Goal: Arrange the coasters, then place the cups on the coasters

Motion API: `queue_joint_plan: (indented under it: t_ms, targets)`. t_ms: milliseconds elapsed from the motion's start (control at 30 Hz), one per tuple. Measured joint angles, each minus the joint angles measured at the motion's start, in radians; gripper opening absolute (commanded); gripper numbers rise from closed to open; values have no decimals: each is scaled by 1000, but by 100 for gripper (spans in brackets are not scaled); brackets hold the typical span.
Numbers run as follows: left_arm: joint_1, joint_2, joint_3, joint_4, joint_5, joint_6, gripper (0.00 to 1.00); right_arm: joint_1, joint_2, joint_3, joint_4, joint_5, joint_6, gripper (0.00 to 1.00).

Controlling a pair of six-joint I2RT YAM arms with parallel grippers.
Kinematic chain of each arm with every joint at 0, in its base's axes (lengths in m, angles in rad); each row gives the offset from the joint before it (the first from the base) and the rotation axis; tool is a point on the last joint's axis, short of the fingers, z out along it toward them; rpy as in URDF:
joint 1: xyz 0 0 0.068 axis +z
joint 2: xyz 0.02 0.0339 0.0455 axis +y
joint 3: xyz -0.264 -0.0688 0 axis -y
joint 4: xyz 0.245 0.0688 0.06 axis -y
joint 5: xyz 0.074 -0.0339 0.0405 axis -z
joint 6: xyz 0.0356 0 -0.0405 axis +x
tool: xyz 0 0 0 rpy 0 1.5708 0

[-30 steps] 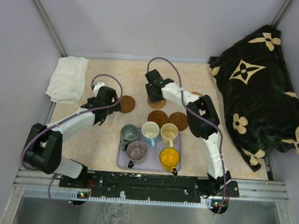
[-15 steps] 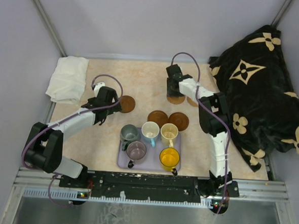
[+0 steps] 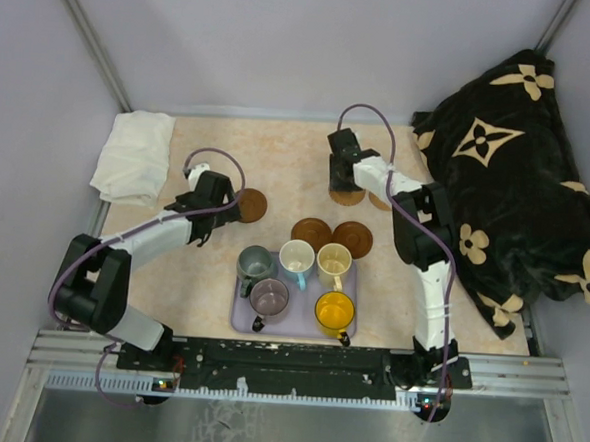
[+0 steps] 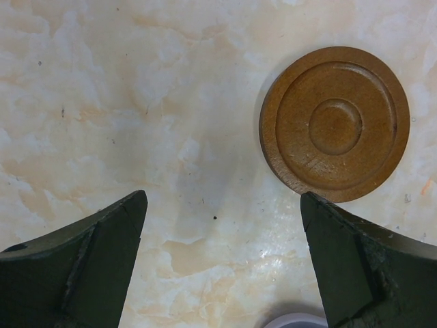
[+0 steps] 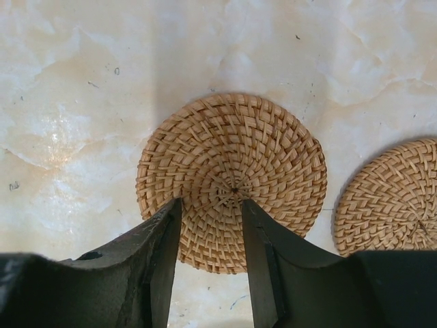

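Note:
Five cups stand on a lavender tray: grey-green, white with a blue handle, cream, mauve and yellow. Two dark wooden coasters lie just behind the tray. A third lies to the left, beside my open, empty left gripper. My right gripper hangs over a woven tan coaster, jaws part open, tips on or just above it. Another woven coaster lies right of it.
A folded white cloth lies at the back left corner. A black blanket with cream flowers is heaped along the right side. Grey walls close the back and sides.
My right gripper moved right from the middle of the table, and the woven coaster came with it to beside the other woven one. The left arm barely shifted.

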Motion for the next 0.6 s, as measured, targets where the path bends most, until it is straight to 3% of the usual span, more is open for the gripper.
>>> queue_joint_plan:
  t_ms: [333, 467, 600]
  targets:
    - [0, 88, 40, 37, -31, 32, 95, 7, -19, -33, 26, 5, 0, 43]
    - [0, 127, 50, 88, -44, 60, 82, 10, -25, -34, 13, 13, -3, 48]
    - [0, 191, 87, 122, -48, 94, 62, 14, -32, -33, -19, 23, -13, 51]
